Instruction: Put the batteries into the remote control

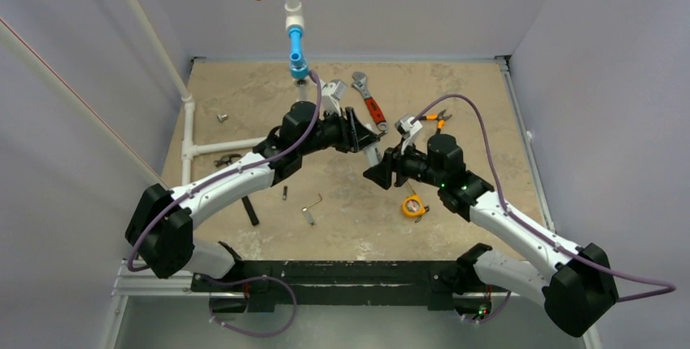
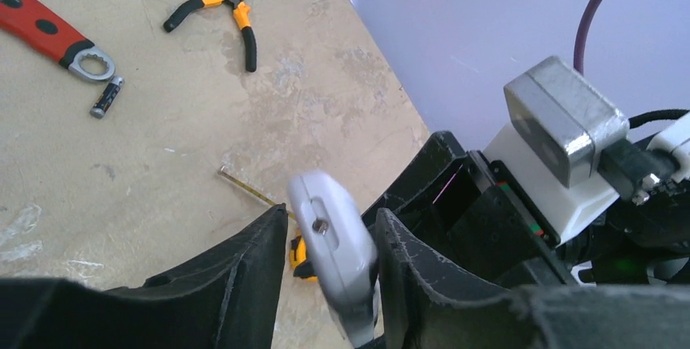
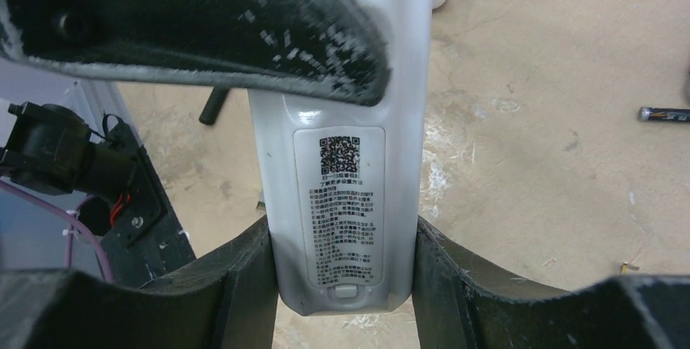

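The remote control point(image 3: 350, 162) is clenched by its sides in the right claw point(image 3: 346, 239), above the tabletop point(image 3: 553, 186). Its far end sits between the fingers of the left claw point(image 2: 332, 220), one pad against it and a sliver of gap at the other, so I cannot tell whether that claw grasps it. Only the right wrist view shows the printed code label on its back, and the left wrist view shows pliers point(image 2: 216, 11) and a battery point(image 2: 106, 97) just beside a red-handled wrench point(image 2: 41, 28). From above, the claws cover most of the remote, and its button face is hidden in every view.
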